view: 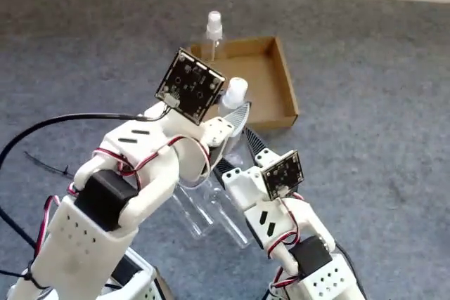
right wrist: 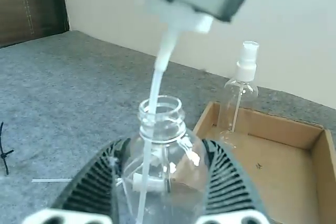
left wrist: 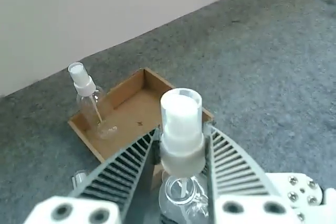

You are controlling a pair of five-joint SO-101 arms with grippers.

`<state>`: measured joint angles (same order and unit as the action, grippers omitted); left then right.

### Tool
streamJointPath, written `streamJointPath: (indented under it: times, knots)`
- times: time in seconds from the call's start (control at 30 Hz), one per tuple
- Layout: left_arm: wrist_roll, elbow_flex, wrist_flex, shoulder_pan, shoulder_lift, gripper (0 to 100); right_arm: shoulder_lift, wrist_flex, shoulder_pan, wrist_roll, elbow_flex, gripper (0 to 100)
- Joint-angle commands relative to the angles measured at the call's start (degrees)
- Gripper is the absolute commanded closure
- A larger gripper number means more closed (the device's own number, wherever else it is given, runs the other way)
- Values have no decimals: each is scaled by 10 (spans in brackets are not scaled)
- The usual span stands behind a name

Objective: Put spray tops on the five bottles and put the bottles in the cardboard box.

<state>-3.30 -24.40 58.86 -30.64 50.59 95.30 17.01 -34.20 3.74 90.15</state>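
Note:
My left gripper (left wrist: pixel 181 136) is shut on a white spray top (left wrist: pixel 181 114), held just above an upright clear bottle (right wrist: pixel 157 174). The top's dip tube (right wrist: pixel 156 82) runs down through the open neck (right wrist: pixel 161 109) into the bottle, and its collar stands clear of the neck. My right gripper (right wrist: pixel 165 148) is shut on that bottle's body. In the high view the spray top (view: pixel 235 90) sits between the two arms, near the cardboard box (view: pixel 285 96). One bottle with a spray top (view: pixel 213 31) stands upright in the box's far corner.
Several capless clear bottles (view: pixel 211 212) lie on the grey carpet between the arm bases. A black cable tie (view: pixel 46 166) lies to the left. The box floor (right wrist: pixel 268 166) is bare beside the standing bottle (right wrist: pixel 241 85).

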Motion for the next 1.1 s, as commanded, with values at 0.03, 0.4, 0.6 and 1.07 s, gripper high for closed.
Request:
streamJointPath:
  times: [0.03, 0.4, 0.6, 1.07]
  knots:
    - [4, 8, 34, -3, 28, 800, 8, 4, 1, -6, -9, 995]
    - [4, 42, 32, 86, 35, 801, 8, 4, 1, -6, -8, 995]
    - [30, 5, 33, 96, 14, 801, 8, 4, 1, -6, -8, 995]
    - [33, -15, -25, 96, -76, 801, 8, 4, 0, -6, -8, 995]
